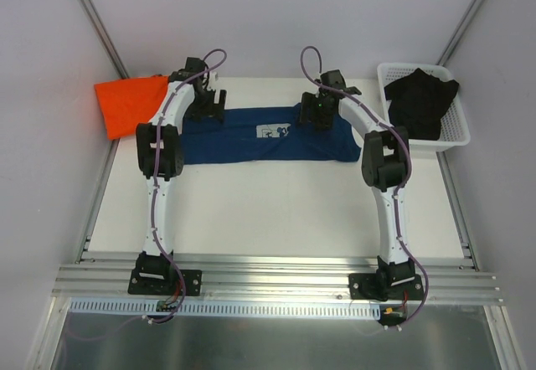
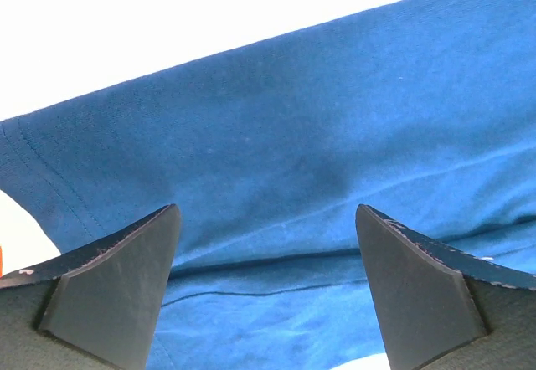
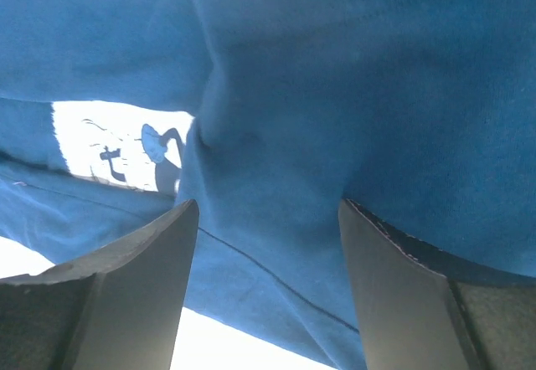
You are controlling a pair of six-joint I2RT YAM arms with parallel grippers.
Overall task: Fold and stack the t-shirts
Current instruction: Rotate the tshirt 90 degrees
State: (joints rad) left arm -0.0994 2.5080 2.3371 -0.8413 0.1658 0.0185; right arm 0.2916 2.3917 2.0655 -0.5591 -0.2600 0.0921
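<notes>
The navy blue t-shirt (image 1: 251, 140) lay across the far half of the white table (image 1: 268, 211), folded into a long band running left to right, with its pale square print (image 1: 272, 131) facing up just right of the band's middle. The plain orange t-shirt (image 1: 127, 106) sat bunched at the far left corner, partly over the table's left edge and close to the navy shirt's left end; whether the two touched could not be told.

The left gripper (image 1: 206, 104) hung over the far edge of the band near its left end. In its wrist view its two dark fingers (image 2: 117, 278) stood wide apart, with blue cloth and a stitched hem showing in the gap and nothing pinched between them. The right gripper (image 1: 316, 117) was low over the far edge just right of the print. Its fingers (image 3: 126, 286) were likewise spread wide, with rumpled blue fabric and a corner of the print visible beyond them and no cloth caught.

At the far right corner stood a white plastic basket (image 1: 394, 70) holding a crumpled black garment (image 1: 423, 100), just beyond the navy shirt's right end
</notes>
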